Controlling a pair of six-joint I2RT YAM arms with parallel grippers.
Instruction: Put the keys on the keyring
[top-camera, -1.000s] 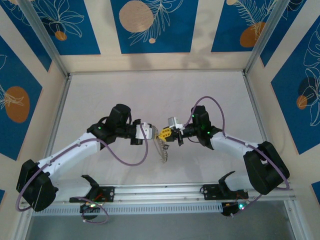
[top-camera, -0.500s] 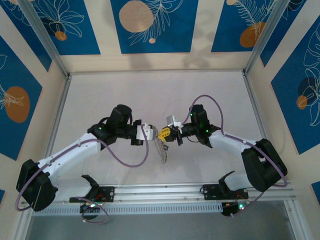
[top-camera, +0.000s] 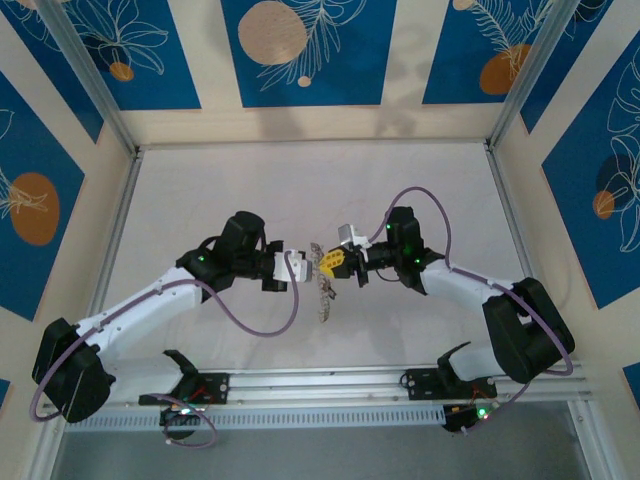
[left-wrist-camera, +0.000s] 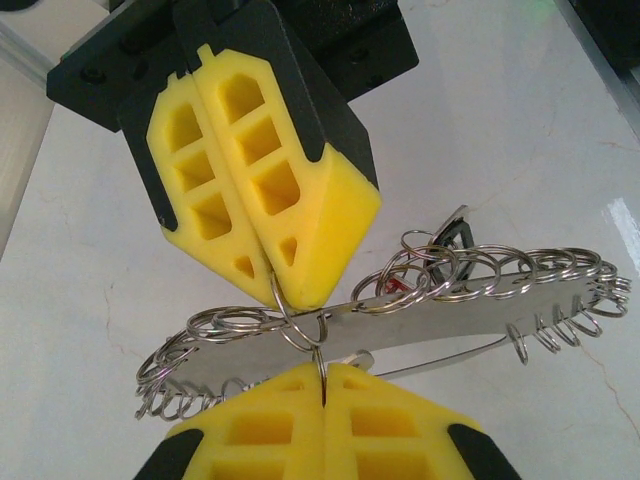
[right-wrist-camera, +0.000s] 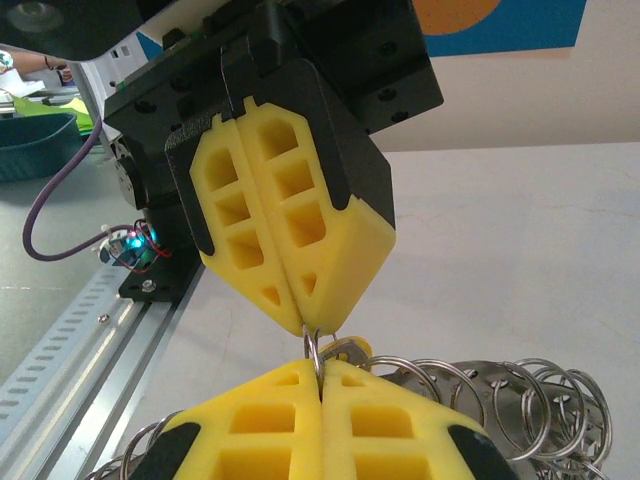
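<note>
The two arms meet over the middle of the white tabletop (top-camera: 220, 190), the left gripper (top-camera: 308, 265) and the right gripper (top-camera: 332, 262) tip to tip, both lifted off the surface. In the left wrist view the left gripper (left-wrist-camera: 325, 378) comes up from the bottom edge and the right gripper (left-wrist-camera: 277, 288) points down from above; each has its yellow fingers pressed together, pinching a small ring (left-wrist-camera: 300, 325) of its own. The right wrist view shows the same hold mirrored: the right gripper (right-wrist-camera: 320, 372) below, the left gripper (right-wrist-camera: 302, 322) above, a small ring (right-wrist-camera: 312, 350) caught in each seam.

The keyring (left-wrist-camera: 440, 318) hangs from those small rings; it is a long, narrow metal loop, flat strip on one side and thin wire on the other, with many more little rings strung along it. From above the keyring (top-camera: 323, 295) dangles just near of the two tips, clear of the tabletop. A dark piece (left-wrist-camera: 452, 232) sits among the rings toward the right; it is too hidden to tell what it is.
</note>
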